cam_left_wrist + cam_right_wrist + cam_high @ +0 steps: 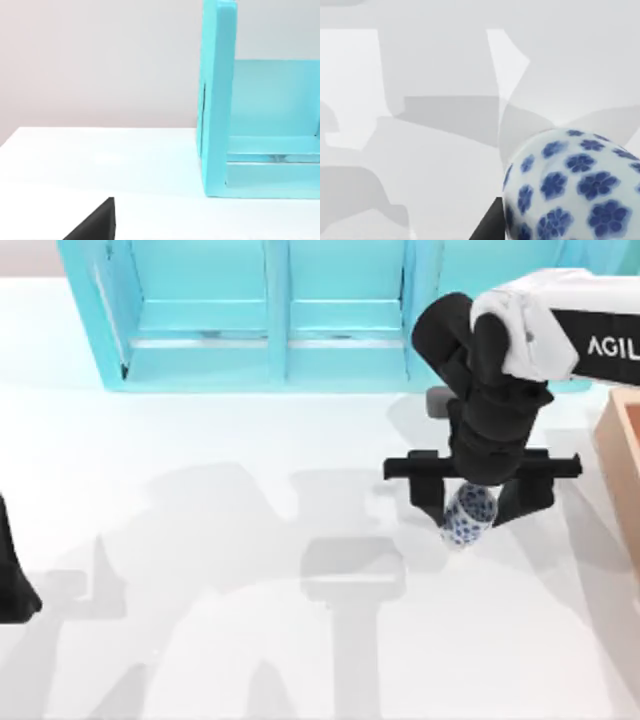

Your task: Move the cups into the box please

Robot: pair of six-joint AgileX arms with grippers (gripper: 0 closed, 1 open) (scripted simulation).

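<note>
Top view: right gripper (471, 508) hung over the table's right-centre, fingers closed on the white cup w/ blue flowers (470, 515), which sat tilted between them and looked lifted off the table (200, 570), judging by the shadow well apart to its left. Box (622, 455) was a tan wall at the right edge, just right of the gripper. Turquoise shelf (280, 320) ran along the far side. Left arm (12, 580) was parked at the left edge; can't tell its fingers. No grey cup visible here.

Left wrist view: white table, plain wall behind, the shelf's (220, 100) end panel on it, plus a dark corner of the arm's own finger (97, 222) low in frame. Nothing being worked.

Right wrist view: the cup (570, 185) sat close up against a dark finger (487, 225), w/ table shadows beyond it.

Step in hand, I'd judge: carrying the cup to the box. To do it well: keep the squeeze steady since the cup is tilted, raise enough to clear the thick wall, travel right, centre over the opening, lower before letting go so it doesn't tip or bounce.
</note>
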